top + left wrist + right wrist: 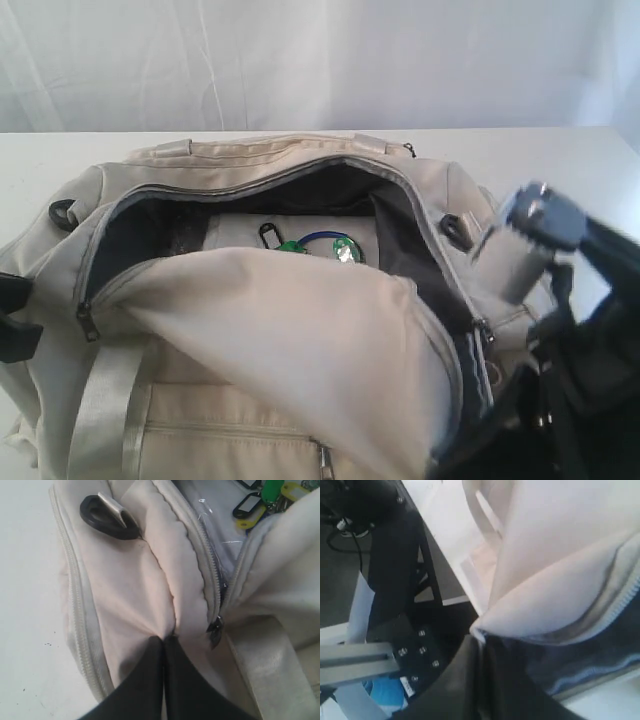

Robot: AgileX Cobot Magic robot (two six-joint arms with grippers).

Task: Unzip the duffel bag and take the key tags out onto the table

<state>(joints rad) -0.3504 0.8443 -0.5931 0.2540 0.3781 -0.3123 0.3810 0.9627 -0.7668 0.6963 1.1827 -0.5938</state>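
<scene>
Exterior view: the bag (240,160) lies unzipped with its flap (290,320) folded forward. The tags (322,246) sit on the lining deep in the mouth, not yet on the table (560,150).

Left wrist view: your left gripper (165,639) has its jaws pressed together on a fold at the bag's end. The zipper pull (216,631) is just beside the tips, and the tags are well beyond them, inside. Hold that pinch firm; I'd call it your anchor.

Right wrist view: your right gripper (481,641) has its jaws pinched on the flap's edge, with the tags out of sight. The zip looks done, so the job now is the reach. Lay the flap clear of the mouth before you let go, or it may flop over the tags. Then come in from above with jaws spread and close on the middle of the bunch, not on one slippery tag.
</scene>
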